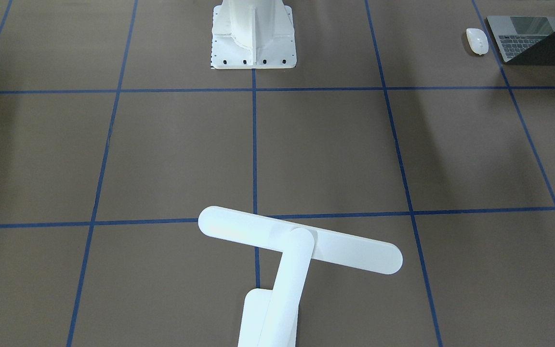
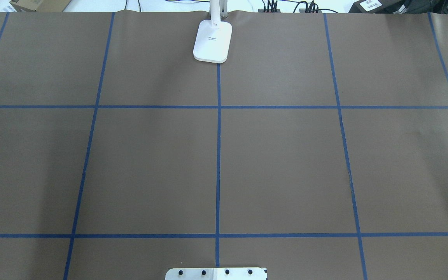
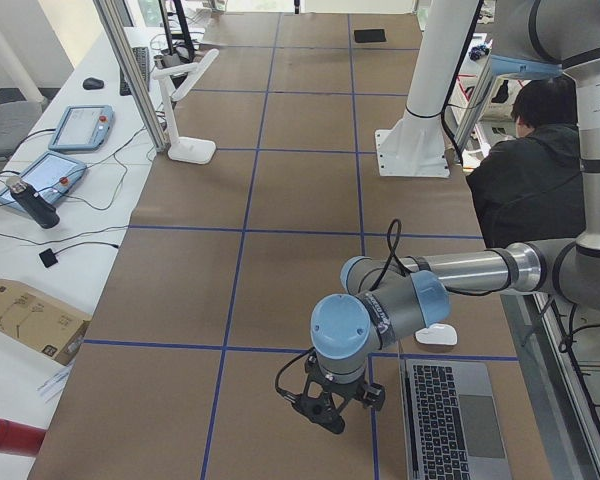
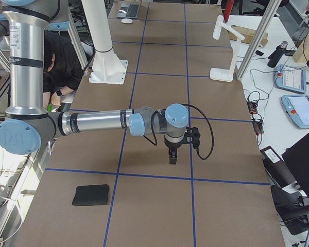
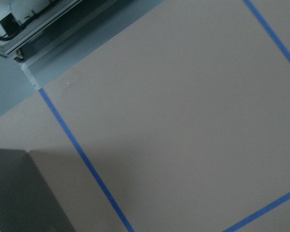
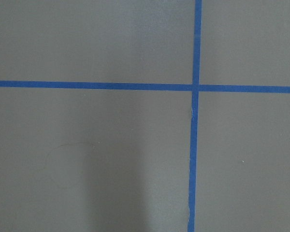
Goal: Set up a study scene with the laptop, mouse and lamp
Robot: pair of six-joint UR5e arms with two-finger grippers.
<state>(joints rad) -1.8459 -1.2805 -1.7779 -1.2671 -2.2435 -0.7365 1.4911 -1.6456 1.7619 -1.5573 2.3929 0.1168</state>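
Exterior left view puts the left gripper (image 3: 326,412) nearest, at the lower centre of the frame. It hangs over bare brown paper just beside the open laptop (image 3: 458,420), whose keyboard fills the lower right corner. Its fingers are parted, and nothing appears to hang from them. Just beyond the laptop lies the mouse (image 3: 437,335), near its far edge but apart from it. Farther up, the white pedestal (image 3: 412,150) stands at upper right and the lamp (image 3: 192,150) at upper left by the table's edge, well apart from both. Exterior right view shows the right gripper (image 4: 172,154) over mid-table, its fingers also parted. The three items look ungrouped, so the task seems to be at its start. The next move probably calls for the left arm to lower onto the mouse or laptop and carry it toward the lamp.
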